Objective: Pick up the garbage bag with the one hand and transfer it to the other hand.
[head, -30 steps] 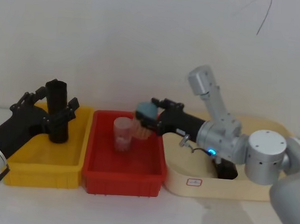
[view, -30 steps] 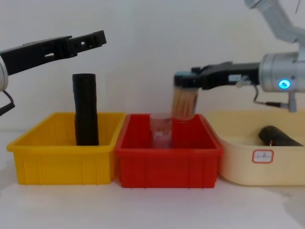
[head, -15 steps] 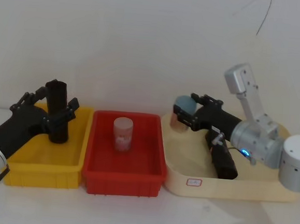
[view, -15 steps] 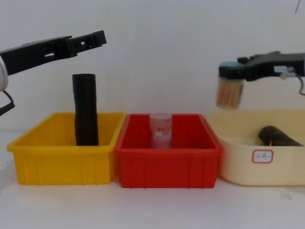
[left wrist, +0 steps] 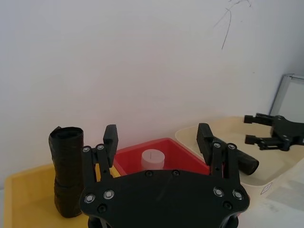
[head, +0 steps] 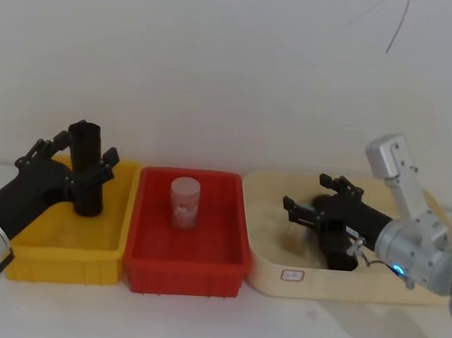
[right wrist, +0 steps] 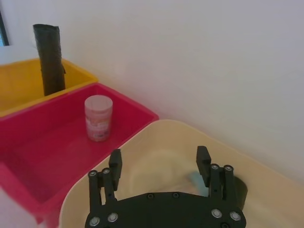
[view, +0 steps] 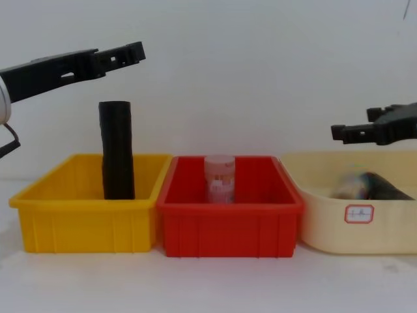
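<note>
The garbage bag (head: pixel 85 172), a matte black roll, stands upright in the yellow bin (head: pixel 63 254); the chest view shows it (view: pixel 117 150) rising above the bin's rim. My left gripper (head: pixel 85 152), on the green-lit arm, is open and hovers above the roll's top (view: pixel 133 52), apart from it. In the left wrist view the roll (left wrist: pixel 65 171) stands beyond the left gripper (left wrist: pixel 157 135), off to one side of its fingers. My right gripper (head: pixel 309 193), on the blue-lit arm, hangs open and empty over the cream tray (head: pixel 280 275).
A red bin (head: pixel 183 271) between the two holds an upright pink-labelled jar (head: pixel 184 201). A second black roll (view: pixel 388 186) lies in the cream tray beside a blurred teal-lidded jar (view: pixel 352 186). A white wall stands close behind the bins.
The right gripper swung right from above the red bin to over the cream tray and let go of the teal-lidded jar, which now lies in the tray. The left arm has not moved.
</note>
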`<state>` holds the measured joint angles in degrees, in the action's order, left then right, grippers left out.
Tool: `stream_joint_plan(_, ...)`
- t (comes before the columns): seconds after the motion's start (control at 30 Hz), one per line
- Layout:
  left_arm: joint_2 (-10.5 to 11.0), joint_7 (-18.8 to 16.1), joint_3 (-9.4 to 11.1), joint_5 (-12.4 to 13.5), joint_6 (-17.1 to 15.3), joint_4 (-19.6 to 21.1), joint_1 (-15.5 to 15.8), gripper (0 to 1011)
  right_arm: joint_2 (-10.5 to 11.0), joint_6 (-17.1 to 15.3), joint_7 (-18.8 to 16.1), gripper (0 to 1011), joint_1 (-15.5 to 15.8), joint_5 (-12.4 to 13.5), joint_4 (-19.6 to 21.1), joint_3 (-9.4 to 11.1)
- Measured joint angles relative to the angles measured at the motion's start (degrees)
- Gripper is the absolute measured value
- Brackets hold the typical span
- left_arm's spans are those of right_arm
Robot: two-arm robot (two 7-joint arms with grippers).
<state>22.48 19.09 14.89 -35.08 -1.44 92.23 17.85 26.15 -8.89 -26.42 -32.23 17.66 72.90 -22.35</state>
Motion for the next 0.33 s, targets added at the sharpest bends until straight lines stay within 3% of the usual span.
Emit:
stream_joint_plan(0.13,0.0,0.0,0.0,0.0,0.0,0.0,0.0,1001,1.3,0.5,-0.3,1002,3.1,1.7,3.2,1.7)
stream_joint_plan(0.33,0.0,0.0,0.0,0.0,0.0,0.0,0.0,1001,2.7,2.1,-1.2,1000,7.1,4.6,7.7,4.3)
